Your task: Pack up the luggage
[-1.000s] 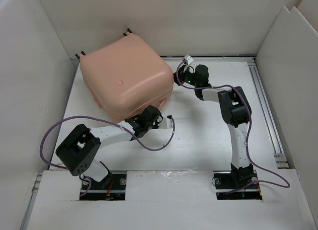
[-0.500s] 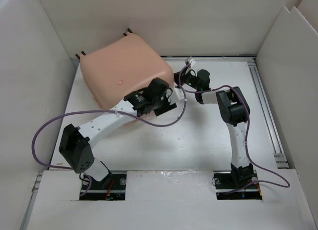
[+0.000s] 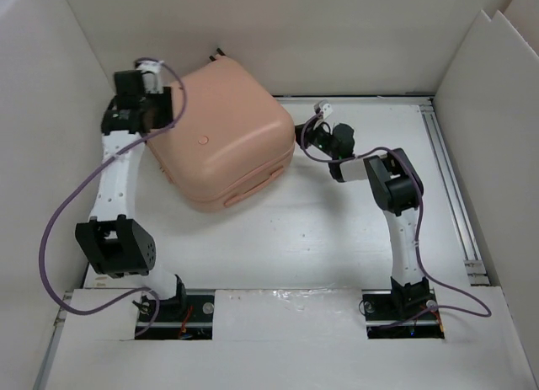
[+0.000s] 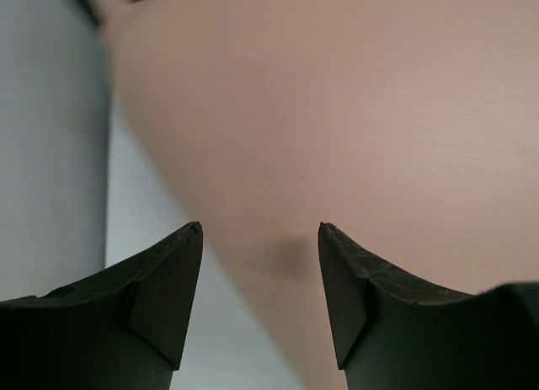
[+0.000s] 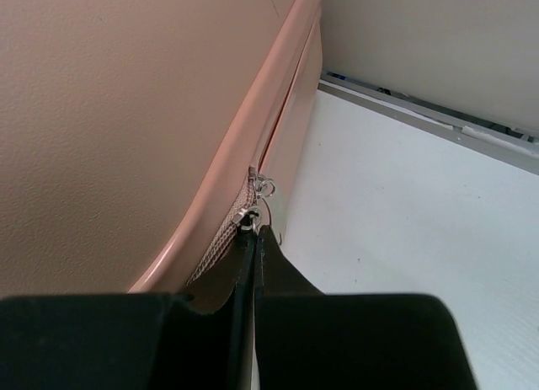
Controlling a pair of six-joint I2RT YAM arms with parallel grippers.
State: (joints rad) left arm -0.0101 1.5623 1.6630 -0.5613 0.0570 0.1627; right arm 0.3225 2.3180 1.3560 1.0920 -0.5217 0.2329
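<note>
Stiff, slick luggage (image 3: 215, 133) is best worked by its zipper pull (image 5: 255, 206), at the closed right fingers (image 5: 278, 276); left fingers (image 4: 160, 297) stand apart.

A white tabletop (image 3: 337, 247) fills the middle, boxed in by plain white panels; a tall left wall (image 3: 50, 112), a back wall (image 3: 337, 36), and on the right layered boards (image 3: 497, 112) with stepped upper edges; a metal rail (image 3: 455, 188) runs along the table's right side, and a second strip (image 3: 370, 97) along the foot of the back wall; a white front board (image 3: 286, 339) spans the near edge, with two dark cutouts (image 3: 177, 318); the light is even, the shadows soft
</note>
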